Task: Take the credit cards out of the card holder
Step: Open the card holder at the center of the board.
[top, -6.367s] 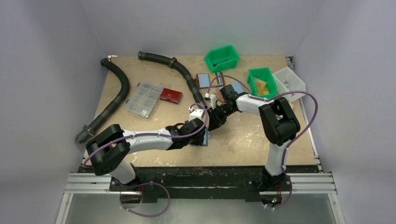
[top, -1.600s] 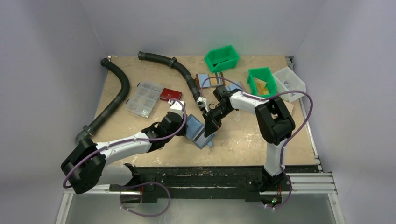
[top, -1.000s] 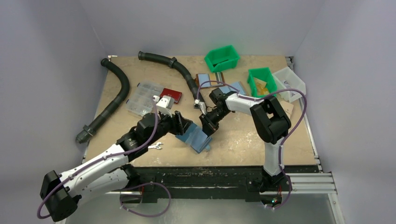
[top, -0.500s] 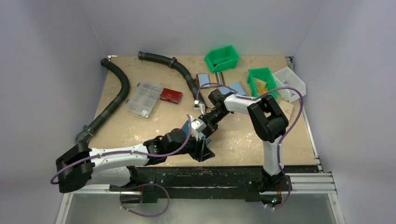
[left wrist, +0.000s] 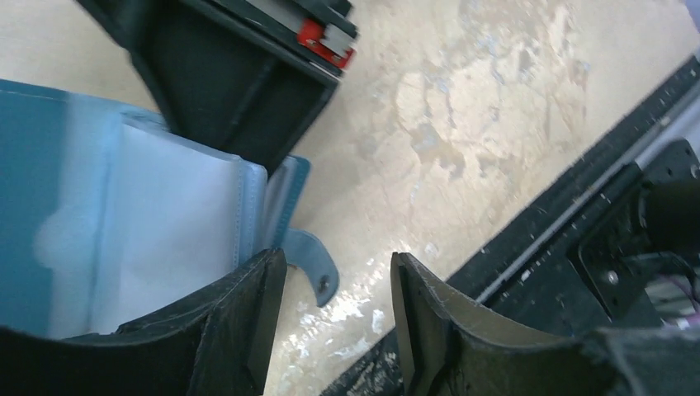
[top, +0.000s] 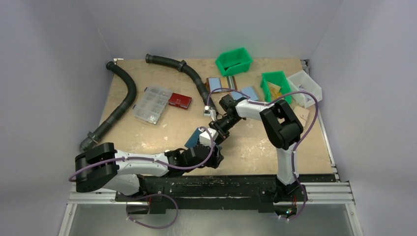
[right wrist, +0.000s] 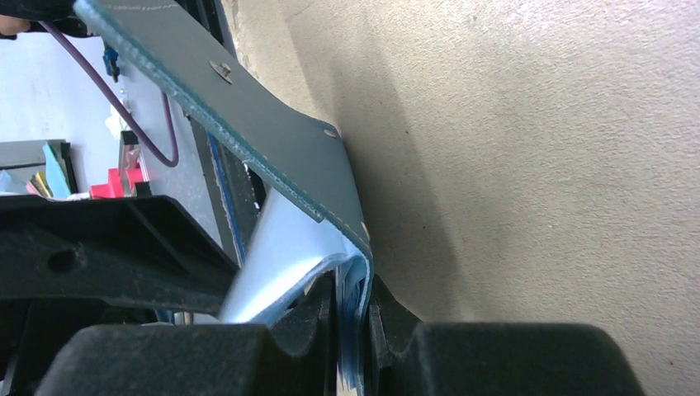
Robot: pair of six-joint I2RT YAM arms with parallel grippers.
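Over the near middle of the bench (top: 255, 147), the card holder (top: 195, 137) is held open. I see no card out yet, so I judge all the pulling is left. My right pincer (right wrist: 351, 299) is clamped on its edge; my left pincer (left wrist: 337, 262) stands parted, gripping nothing. I cannot tell whether the pale pockets hold cards. The snap tab (left wrist: 319, 269) dangles.

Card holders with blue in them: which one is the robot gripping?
The dark-blue card holder, held up near the front, pinched between the right arm's fingers. The other two lie flat farther back, brown-edged, with nothing touching them.
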